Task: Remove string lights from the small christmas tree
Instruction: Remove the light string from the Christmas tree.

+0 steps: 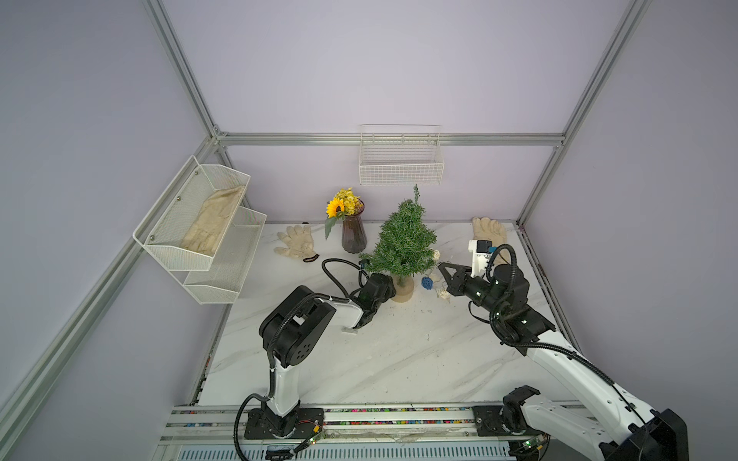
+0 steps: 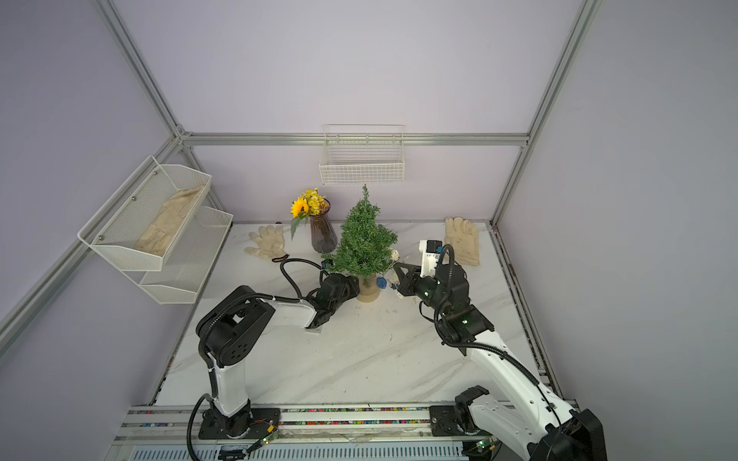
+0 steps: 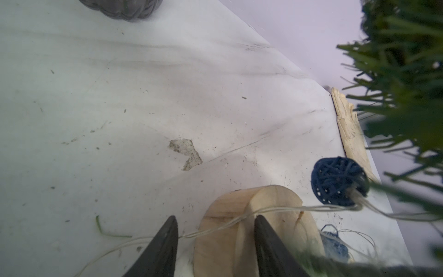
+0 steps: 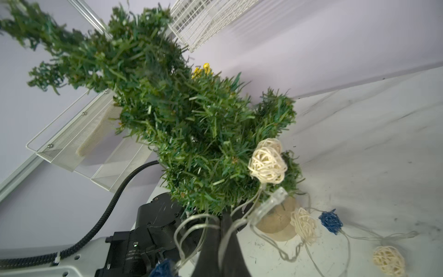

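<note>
The small christmas tree (image 1: 403, 239) (image 2: 361, 243) stands upright on its tan base (image 1: 403, 293) at the back middle of the table. The string lights (image 4: 267, 165) trail off its lower right side: a cream ball hangs at the foliage's edge, and a blue ball (image 1: 427, 283) (image 3: 335, 182) and more cream ones lie on the table. My right gripper (image 1: 441, 265) (image 4: 225, 215) is shut on the pale wire, which loops round its fingers. My left gripper (image 3: 215, 217) is open low at the base's left, the wire crossing its tips.
A dark vase of yellow flowers (image 1: 353, 235) stands just left of the tree. Cream gloves lie at the back left (image 1: 295, 241) and back right (image 1: 489, 231). A white mesh shelf (image 1: 199, 227) hangs on the left wall and a wire basket (image 1: 401, 159) on the back wall.
</note>
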